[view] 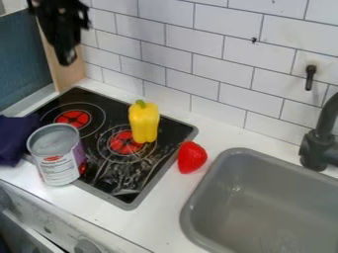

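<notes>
At the stove's near left corner, I see a can upright, probably steady on its flat base, with a bunched dark cloth beside it. A red toy strawberry rests on the counter strip between stove and sink, which seems to give it just enough room. The yellow pepper stands stem up by the red burner, apparently balanced on its blunt end. Beyond, my gripper hangs high at upper left; I cannot tell whether it is open or closed.
</notes>
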Action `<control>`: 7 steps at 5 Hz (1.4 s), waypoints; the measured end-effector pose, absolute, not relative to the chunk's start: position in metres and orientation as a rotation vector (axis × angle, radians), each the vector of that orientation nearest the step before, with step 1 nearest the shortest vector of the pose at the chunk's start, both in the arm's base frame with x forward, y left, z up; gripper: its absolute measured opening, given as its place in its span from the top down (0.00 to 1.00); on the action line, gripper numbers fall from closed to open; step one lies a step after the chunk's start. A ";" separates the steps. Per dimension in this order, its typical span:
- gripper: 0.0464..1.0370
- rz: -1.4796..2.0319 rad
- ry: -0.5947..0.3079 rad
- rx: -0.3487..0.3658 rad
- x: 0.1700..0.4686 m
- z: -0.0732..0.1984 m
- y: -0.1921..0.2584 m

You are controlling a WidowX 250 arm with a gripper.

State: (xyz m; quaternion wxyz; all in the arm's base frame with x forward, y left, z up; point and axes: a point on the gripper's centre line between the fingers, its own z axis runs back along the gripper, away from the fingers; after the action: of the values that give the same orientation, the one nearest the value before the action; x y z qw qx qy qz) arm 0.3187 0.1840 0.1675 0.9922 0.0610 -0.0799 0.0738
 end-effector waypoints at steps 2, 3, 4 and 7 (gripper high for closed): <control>0.69 0.187 -0.032 0.124 0.334 0.118 0.234; 0.69 0.170 -0.010 0.126 0.342 0.097 0.243; 0.69 0.160 -0.002 0.117 0.350 0.085 0.247; 0.69 0.158 0.015 0.103 0.361 0.063 0.254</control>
State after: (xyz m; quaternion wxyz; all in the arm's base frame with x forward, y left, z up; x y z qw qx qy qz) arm 0.3612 0.2542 0.0633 0.9955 0.0516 0.0074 0.0787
